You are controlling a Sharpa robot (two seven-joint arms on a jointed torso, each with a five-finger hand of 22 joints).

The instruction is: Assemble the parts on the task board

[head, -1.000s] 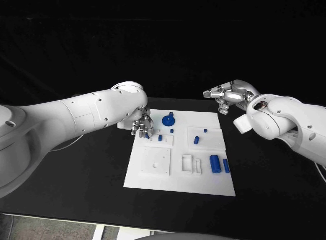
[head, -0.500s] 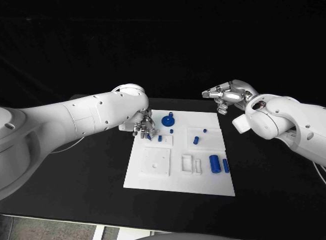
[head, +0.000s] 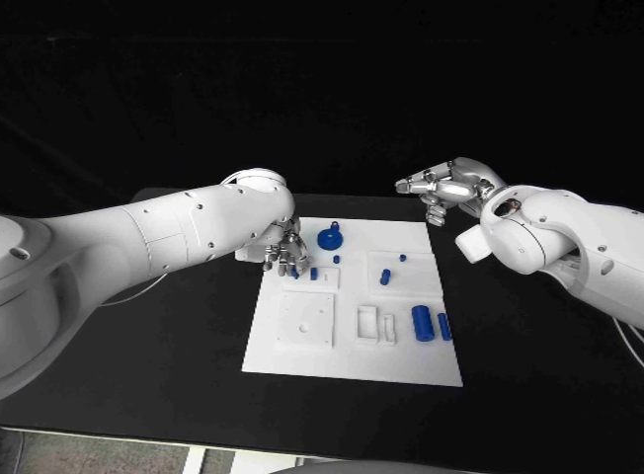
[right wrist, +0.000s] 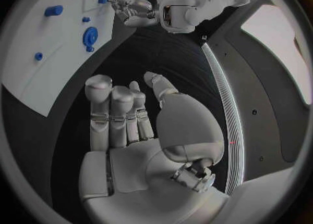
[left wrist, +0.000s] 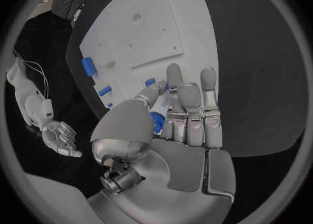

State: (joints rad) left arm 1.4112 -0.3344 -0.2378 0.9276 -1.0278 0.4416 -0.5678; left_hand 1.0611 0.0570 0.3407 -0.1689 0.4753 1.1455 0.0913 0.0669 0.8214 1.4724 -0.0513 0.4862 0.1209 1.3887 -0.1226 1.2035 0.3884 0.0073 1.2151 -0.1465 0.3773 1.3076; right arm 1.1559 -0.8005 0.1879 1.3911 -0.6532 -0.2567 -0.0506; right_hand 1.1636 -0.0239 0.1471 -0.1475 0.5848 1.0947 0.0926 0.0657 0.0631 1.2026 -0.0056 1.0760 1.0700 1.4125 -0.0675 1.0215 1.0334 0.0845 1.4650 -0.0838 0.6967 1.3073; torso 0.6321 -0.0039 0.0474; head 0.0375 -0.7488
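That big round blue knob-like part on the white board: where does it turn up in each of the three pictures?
Head view: round blue part at the white task board's far edge, beside the left hand.
Left wrist view: I cannot pick it out.
Right wrist view: upper left.
Shared landmark: the board.

From the head view the left hand (head: 283, 252) sits over the top-left corner of the task board (head: 354, 360), so whatever's under its fingers is hidden. In the left wrist view a blue part (left wrist: 157, 120) peeks out between thumb and fingers, mostly covered, can't tell its shape or whether it's actually pinched. The small blue bits near the big round part (head: 331, 238) are too tiny to identify. The worktop (head: 194, 336) fades into the dark at the back.
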